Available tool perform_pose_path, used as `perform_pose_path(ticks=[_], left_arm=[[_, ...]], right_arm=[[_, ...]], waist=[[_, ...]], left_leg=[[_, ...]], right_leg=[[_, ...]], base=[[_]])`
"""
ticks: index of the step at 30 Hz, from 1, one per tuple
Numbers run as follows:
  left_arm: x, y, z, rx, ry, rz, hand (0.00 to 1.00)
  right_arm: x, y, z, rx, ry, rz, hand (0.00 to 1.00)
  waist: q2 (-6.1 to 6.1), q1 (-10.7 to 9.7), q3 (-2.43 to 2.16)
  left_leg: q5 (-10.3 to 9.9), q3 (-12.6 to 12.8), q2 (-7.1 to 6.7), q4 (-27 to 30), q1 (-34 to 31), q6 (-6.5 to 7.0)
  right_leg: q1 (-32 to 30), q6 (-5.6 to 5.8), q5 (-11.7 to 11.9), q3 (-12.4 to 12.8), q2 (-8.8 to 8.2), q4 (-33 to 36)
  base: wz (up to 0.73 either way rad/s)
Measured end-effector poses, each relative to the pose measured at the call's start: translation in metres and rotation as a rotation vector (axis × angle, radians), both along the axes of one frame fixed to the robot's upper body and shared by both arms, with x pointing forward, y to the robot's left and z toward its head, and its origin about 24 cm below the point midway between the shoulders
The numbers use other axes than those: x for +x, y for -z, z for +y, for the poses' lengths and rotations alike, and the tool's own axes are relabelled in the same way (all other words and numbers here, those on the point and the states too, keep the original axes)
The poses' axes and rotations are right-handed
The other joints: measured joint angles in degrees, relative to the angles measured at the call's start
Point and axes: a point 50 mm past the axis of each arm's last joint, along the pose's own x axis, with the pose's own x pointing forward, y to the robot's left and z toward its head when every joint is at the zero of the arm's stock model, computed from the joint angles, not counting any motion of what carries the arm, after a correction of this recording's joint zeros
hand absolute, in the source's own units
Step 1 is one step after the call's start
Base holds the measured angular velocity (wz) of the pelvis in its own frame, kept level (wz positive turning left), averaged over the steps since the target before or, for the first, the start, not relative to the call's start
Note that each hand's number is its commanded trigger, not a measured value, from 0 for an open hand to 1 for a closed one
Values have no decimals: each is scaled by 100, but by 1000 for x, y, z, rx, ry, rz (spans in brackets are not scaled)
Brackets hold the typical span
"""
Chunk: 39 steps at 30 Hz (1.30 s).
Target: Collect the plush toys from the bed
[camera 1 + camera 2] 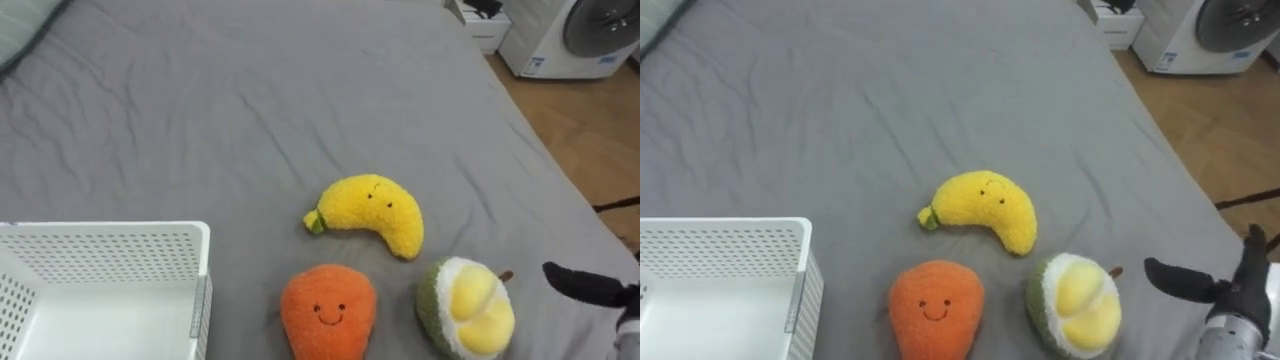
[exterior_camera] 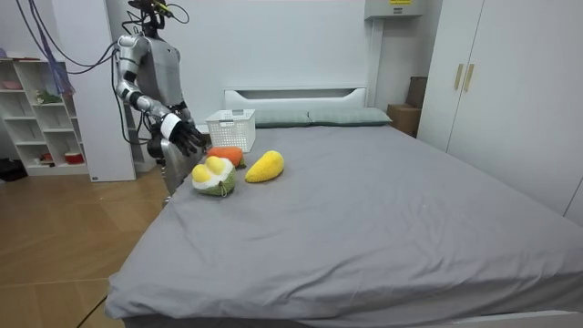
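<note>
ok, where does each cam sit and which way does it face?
Left eye view: on the robot's head, looking down at the bed, banana toy, orange toy, durian toy, white basket; open right hand at lower right.
Right eye view: same head, a little to one side; same scene, same hand.
Room view: stands off the bed's foot end, facing the headboard; whole robot at the bedside, room view's left.
Shared: all show toys, basket, right hand.

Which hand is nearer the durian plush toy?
Right. The right hand hovers open just right of the durian toy, not touching it. On the toy's left lie the carrot toy and the basket, so the left hand must be farther off.
</note>
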Motion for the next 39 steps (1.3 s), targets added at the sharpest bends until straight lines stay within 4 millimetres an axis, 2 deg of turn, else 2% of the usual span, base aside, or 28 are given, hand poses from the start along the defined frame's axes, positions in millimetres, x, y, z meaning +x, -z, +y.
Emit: perform_pose_path(ticks=[4,6,8,12,16,18,20,23,31,37,39], left_arm=[[-1,0,0,8,49,21,0],[-2,0,0,9,54,27,0],[-5,0,0,7,53,38,0],[-5,0,0,6,64,52,0],[-2,0,-1,8,93,62,0],[-2,0,-1,8,97,61,0],[-2,0,-2,5,105,66,0],[-6,0,-1,2,108,86,0],[-14,-2,3,8,141,140,0],[-11,-2,3,5,142,133,0],[-8,-2,4,8,140,123,0]], right_arm=[[11,-2,13,-56,-136,39,0],[16,-6,18,-64,-195,36,0],[25,-9,25,-54,-263,36,0],[27,-1,36,-51,-384,111,0],[23,10,40,-87,-481,245,0],[19,20,42,-82,-520,322,0],[12,34,48,-51,-583,427,0],[7,44,53,-4,-639,509,0],[3,49,51,-56,-724,651,0],[1,51,50,-96,-764,717,0],[-1,53,49,-100,-763,734,0]], waist=[[-4,187,11],[-15,214,5],[-67,225,1],[-182,236,8],[-222,332,-7],[-202,357,4],[-209,391,-3],[-185,468,8],[-225,514,-9],[-223,541,-12],[-223,606,-11]], left_leg=[[-3,0,-4,-4,-14,0],[-5,-13,-5,0,-11,-1],[-2,-73,-14,13,-15,0],[1,-122,-12,52,-36,-3],[-1,-173,-11,43,-17,-2],[-2,-226,-12,55,7,-3],[-4,-243,-11,82,-12,-5],[-12,-244,-13,86,-24,0],[-10,-277,-25,123,-31,1],[-10,-292,-25,99,-30,1],[-10,-294,-24,93,-27,1]], right_leg=[[-23,-4,-2,-20,-17,23],[-22,-9,-14,-44,-26,16],[-17,-7,-20,-83,-34,0],[2,-6,-24,-131,-28,-35],[120,-3,-4,-189,-24,-112],[178,-3,-3,-254,-33,-121],[202,-5,-2,-292,-41,-116],[209,-8,0,-293,-50,-104],[201,-6,-2,-314,-52,-158],[203,-5,-1,-350,-49,-198],[214,-5,-1,-352,-46,-197]], base=[[-1],[5],[10],[10],[6],[15],[6],[0],[1],[1],[0]])
